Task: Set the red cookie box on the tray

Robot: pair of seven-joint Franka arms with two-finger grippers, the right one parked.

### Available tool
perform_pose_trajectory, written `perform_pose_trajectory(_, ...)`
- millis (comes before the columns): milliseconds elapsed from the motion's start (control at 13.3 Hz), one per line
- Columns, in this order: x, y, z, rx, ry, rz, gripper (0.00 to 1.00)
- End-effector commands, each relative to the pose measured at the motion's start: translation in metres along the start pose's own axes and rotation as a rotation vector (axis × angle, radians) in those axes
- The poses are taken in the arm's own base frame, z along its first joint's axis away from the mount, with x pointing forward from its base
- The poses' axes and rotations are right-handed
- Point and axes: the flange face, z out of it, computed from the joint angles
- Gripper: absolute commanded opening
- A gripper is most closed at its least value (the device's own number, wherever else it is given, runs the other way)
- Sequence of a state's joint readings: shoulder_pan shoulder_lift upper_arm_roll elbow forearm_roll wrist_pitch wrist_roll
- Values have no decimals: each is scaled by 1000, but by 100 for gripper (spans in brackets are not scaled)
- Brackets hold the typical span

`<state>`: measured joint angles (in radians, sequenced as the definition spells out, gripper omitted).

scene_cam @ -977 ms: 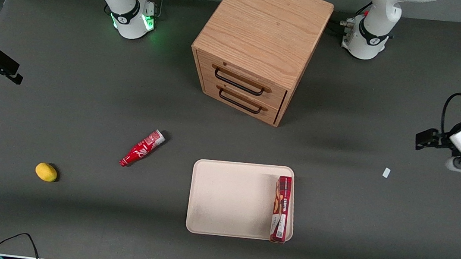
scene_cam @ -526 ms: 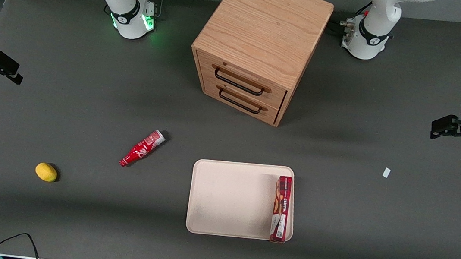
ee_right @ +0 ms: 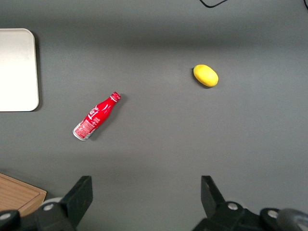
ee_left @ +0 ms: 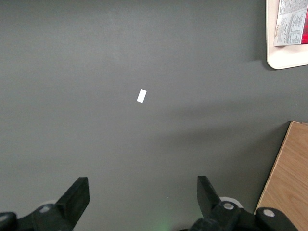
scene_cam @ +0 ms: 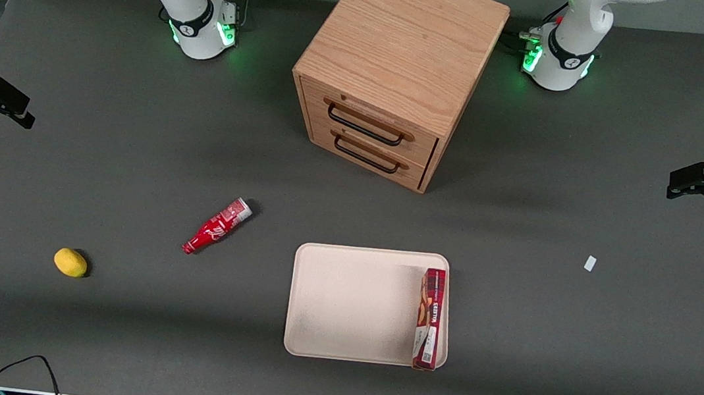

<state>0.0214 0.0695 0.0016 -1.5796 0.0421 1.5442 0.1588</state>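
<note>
The long dark-red cardboard cookie box (scene_cam: 429,319), white label nearest the camera, is lying on the flat cream tray (scene_cam: 353,304), well apart from the spread, empty gripper (ee_left: 142,199) hanging at the working arm's end.

The dark-red cookie box (scene_cam: 429,319) lies flat along the cream tray's (scene_cam: 353,304) edge.

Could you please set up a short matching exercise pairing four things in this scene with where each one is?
Things:
1. red cookie box
2. gripper
3. red bottle
4. wooden cabinet

Places:
A. lying on the table, between the lemon and the tray
B. on the tray, along one edge
C. farther from the camera than the tray
D. open, above bare table at the working arm's end

Pairs: 1-B, 2-D, 3-A, 4-C
</note>
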Motion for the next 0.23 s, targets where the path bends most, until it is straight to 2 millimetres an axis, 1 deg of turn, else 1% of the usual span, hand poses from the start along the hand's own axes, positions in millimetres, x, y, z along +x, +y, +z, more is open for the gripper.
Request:
perform_pose_trajectory(0,2,-1,-5,-2,-8,-2,100)
perform_pose_trajectory(150,2,-1,-5,-2,-8,-2,100)
